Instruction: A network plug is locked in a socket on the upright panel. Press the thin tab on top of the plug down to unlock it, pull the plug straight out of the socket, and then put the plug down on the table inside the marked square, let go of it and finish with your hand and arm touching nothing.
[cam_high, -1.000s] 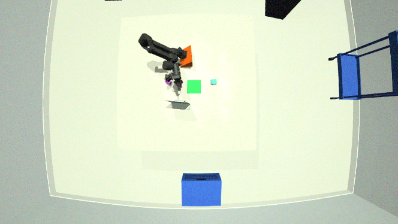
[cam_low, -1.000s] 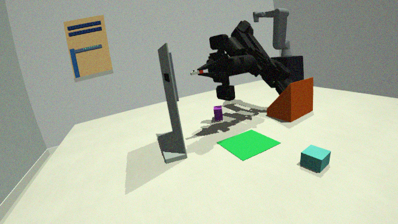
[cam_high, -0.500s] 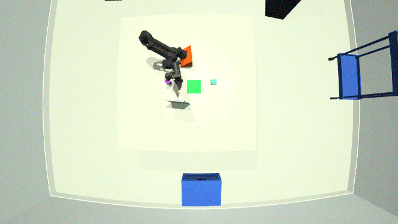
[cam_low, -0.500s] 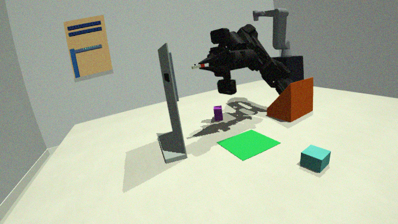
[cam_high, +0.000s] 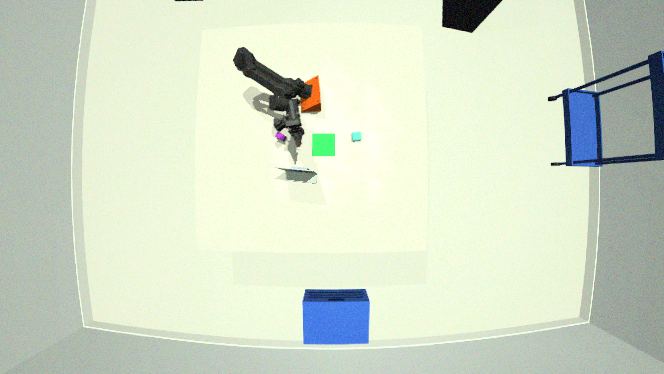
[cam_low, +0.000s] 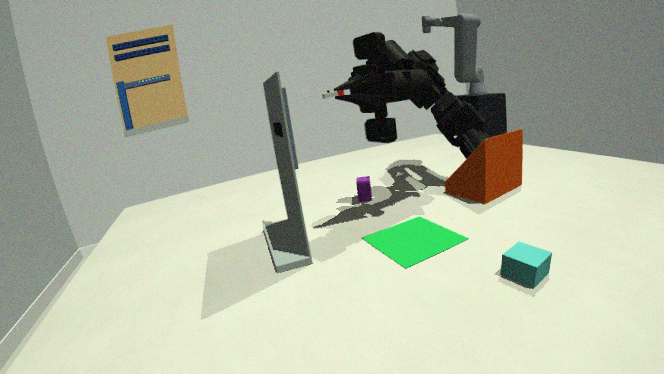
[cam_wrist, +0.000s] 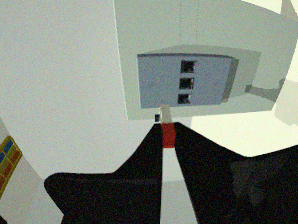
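Observation:
The plug (cam_low: 328, 94) (cam_wrist: 166, 116) is light grey with a red part, and is out of the socket. My gripper (cam_low: 342, 94) (cam_wrist: 166, 128) is shut on it, high above the table, with the plug pointing at the panel and a gap between them. The upright grey panel (cam_low: 284, 165) (cam_wrist: 127, 60) (cam_high: 301, 175) stands on its foot; its blue-grey socket block (cam_wrist: 160, 80) shows three dark openings. The green marked square (cam_high: 323, 144) (cam_low: 415, 242) lies on the table, to the side of the gripper. In the top view the plug is too small to make out.
A purple block (cam_high: 280, 136) (cam_low: 364, 189) stands on the table below the arm. An orange wedge (cam_high: 312, 100) (cam_low: 502, 167) is beside the arm's base. A teal block (cam_high: 356, 136) (cam_low: 526, 265) lies beyond the green square.

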